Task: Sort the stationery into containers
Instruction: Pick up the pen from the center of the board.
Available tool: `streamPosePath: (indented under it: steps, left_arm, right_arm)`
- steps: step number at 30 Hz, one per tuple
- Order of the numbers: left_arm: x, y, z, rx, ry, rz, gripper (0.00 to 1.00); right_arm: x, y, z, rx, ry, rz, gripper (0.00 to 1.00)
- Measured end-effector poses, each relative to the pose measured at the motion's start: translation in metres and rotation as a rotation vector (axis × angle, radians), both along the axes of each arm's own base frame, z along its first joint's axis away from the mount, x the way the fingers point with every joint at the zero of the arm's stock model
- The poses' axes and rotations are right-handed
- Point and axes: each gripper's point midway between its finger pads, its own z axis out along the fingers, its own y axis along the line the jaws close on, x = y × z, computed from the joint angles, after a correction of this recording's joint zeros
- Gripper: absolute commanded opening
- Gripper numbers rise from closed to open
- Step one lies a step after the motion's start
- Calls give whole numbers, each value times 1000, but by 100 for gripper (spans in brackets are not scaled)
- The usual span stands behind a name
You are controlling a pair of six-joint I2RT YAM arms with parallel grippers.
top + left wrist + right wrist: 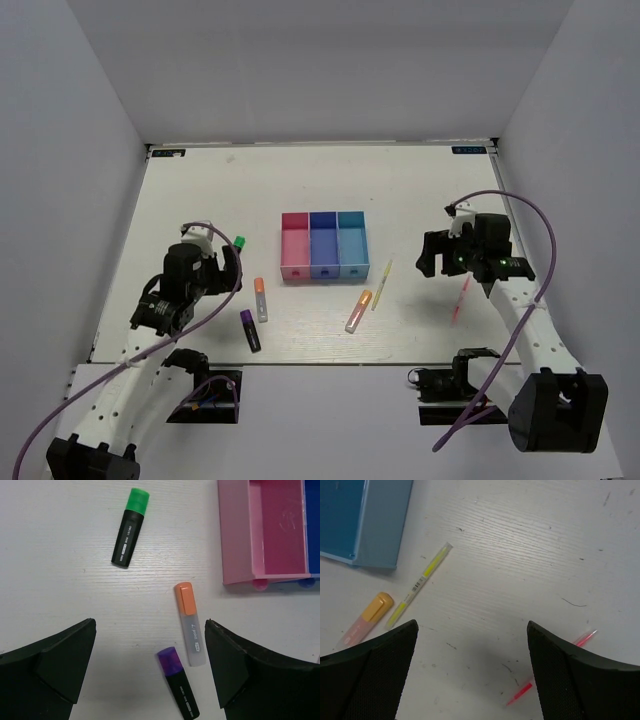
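Up close, the left fingers (60,665) stand wide above the counter (60,555), the purple marker (178,682) and an orange-tipped highlighter (190,625) between them, the green-capped marker (130,530) farther ahead. Only the top view shows all three bins (325,271). The right fingers (375,670), wide too, point down, the pink pen (520,693) by the right one, the yellow pen (420,585) ahead-left.

The pink bin (296,270), blue bin (324,269) and teal bin (354,268) are plain, unpatterned.

The green-capped marker (130,527) and purple-capped marker (178,682) have black bodies.

First highlighter (190,624) and second highlighter (358,311): clear bodies, orange caps.

Yellow pen (419,586); pink pen (520,692).

Table (200,200): white, faintly grained.
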Motion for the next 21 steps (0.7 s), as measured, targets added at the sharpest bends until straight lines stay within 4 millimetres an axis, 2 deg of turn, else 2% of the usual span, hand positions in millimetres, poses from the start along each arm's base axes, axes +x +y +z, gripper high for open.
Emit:
streamPosePath:
  steps: [9,16,21]
  left_arm:
    - [-6,-7,-17,-8,93,-32,100]
    - [-7,-7,-23,-4,123,-35,100]
    - [-8,-7,-26,0,139,-34,100]
  right_arm:
    - [-7,15,-1,63,30,61,90]
    - [-23,31,16,79,-61,235,90]
    - [-29,34,20,80,-86,277,90]
